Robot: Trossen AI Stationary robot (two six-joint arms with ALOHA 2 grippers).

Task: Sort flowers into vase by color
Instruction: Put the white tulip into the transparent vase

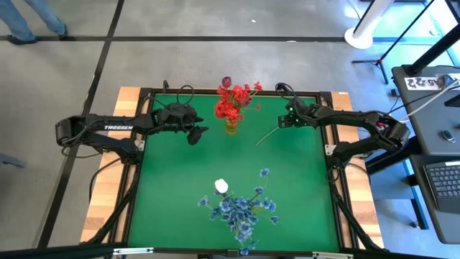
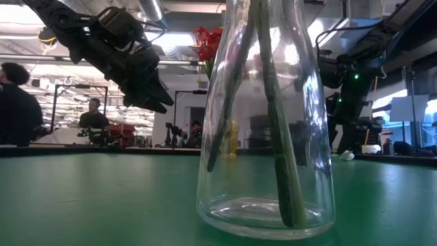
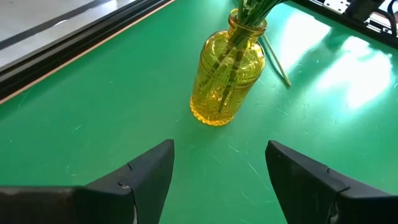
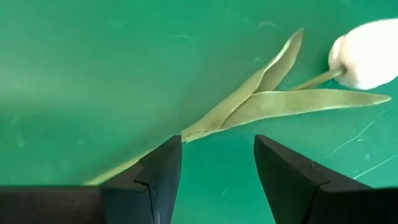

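Note:
A yellow glass vase (image 1: 231,128) (image 3: 227,78) stands near the table's far edge with red blooms (image 1: 231,106) and one dark maroon bud (image 1: 226,82) in it. A clear vase (image 2: 266,137) near the near edge holds blue sprays (image 1: 241,214) and a white bud (image 1: 221,187). A white tulip (image 4: 364,62) lies flat on the mat, and its stem (image 1: 267,135) runs right of the yellow vase. My right gripper (image 1: 284,122) (image 4: 217,162) is open just over that stem, which passes under one finger. My left gripper (image 1: 194,133) (image 3: 221,168) is open, left of the yellow vase and off the table.
A raised black frame (image 1: 327,97) borders the green mat (image 1: 180,187). The clear vase stands close in front of the low camera and blocks much of its view. People (image 2: 17,109) sit in the room beyond the far edge. A desk with a keyboard (image 1: 445,180) stands to the right.

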